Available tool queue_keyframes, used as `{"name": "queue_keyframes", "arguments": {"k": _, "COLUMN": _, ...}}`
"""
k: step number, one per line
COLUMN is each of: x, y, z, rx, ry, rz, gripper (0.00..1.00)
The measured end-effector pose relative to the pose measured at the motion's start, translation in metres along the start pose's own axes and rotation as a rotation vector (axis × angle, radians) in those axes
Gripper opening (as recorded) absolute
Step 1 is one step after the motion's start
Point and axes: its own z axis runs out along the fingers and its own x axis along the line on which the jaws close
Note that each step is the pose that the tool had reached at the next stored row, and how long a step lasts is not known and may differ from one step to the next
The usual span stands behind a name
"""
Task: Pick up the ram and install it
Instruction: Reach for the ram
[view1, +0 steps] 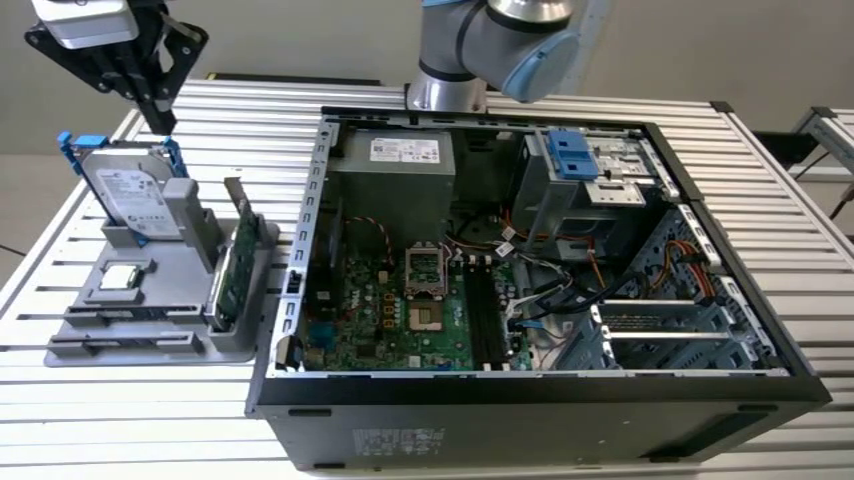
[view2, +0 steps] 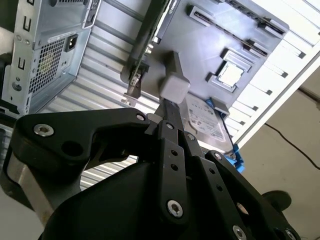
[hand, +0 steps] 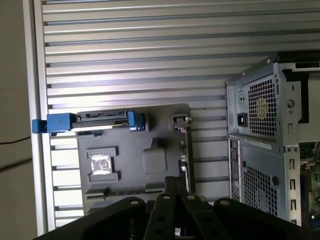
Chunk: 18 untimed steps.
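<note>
Gripper (view1: 162, 122) hangs closed and empty over the worktop's far corner — the ram (view1: 223, 290) stands on edge in the grey tray (view1: 80, 350), at the exterior view's left; light, stiff, fragile — likely best pinched mid top edge

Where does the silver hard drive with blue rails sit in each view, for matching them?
Exterior view: the silver hard drive with blue rails stands upright at the grey tray's far end, toward the exterior view's left.
Second wrist view: the drive shows its labelled face.
First wrist view: the drive is seen edge-on along the tray's edge.
Shared landmark: the square silver processor chip beside the drive.
</note>
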Motion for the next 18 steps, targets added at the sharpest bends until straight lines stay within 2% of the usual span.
{"name": "queue_keyframes", "arguments": {"k": 18, "x": 0.0207, "y": -0.0015, "z": -0.0004, "rx": 0.0, "ry": 0.0, "rz": 0.0, "gripper": 0.0}}
